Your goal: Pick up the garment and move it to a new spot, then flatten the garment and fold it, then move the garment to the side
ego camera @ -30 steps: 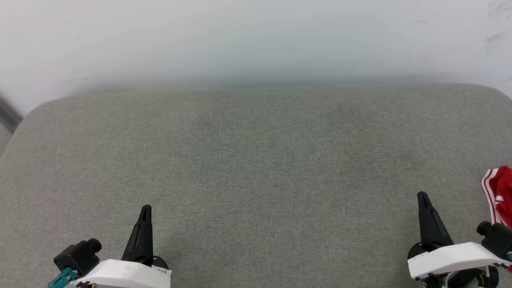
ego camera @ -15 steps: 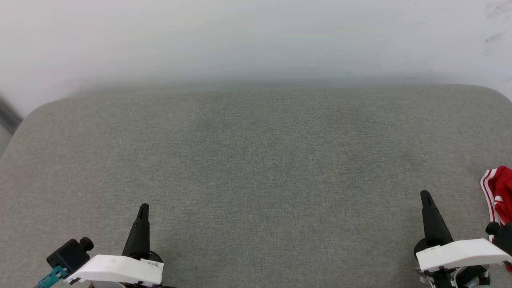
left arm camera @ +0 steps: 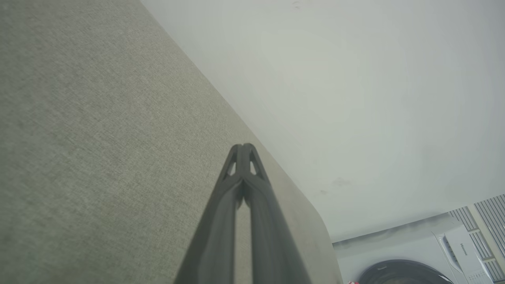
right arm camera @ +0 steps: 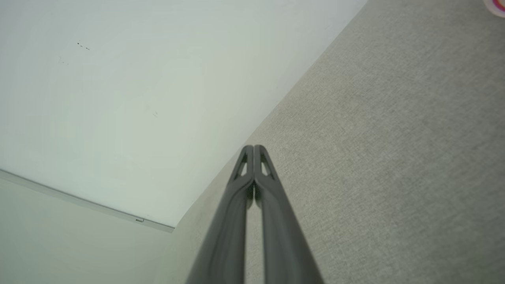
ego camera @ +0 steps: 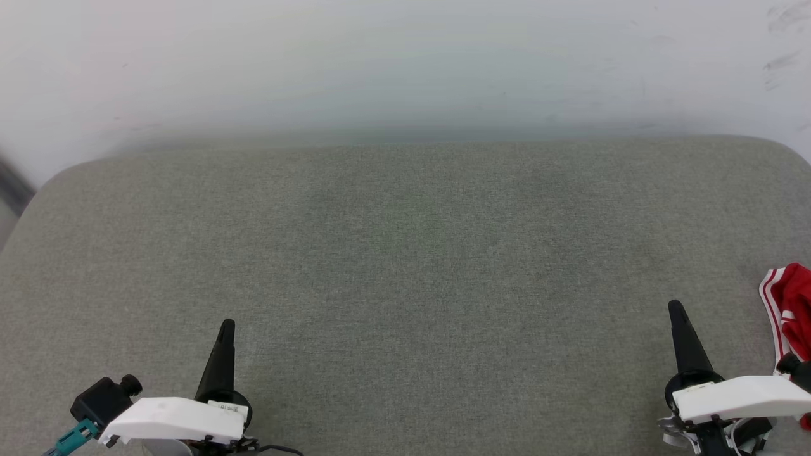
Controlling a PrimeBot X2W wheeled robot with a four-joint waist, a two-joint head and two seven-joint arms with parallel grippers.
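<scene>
Garment (ego camera: 791,304), red with white-striped trim, lies bunched on the grey cushion (ego camera: 405,266) at about 4 o'clock in the head view, cut off by the picture's edge, so a small part of it is in view. Just beside it, on its 9 o'clock side with the fingers apart from the cloth, the right gripper (ego camera: 676,311) has its two dark fingers pressed together on nothing, tips pointing to 12 o'clock. At 7 o'clock the left gripper (ego camera: 226,328) is likewise clenched on nothing, tips to 12 o'clock. In each wrist view the fingertips meet. The cushion stretches between and beyond them to its rounded far edge, and a white wall (ego camera: 405,63) rises behind it at 12 o'clock
</scene>
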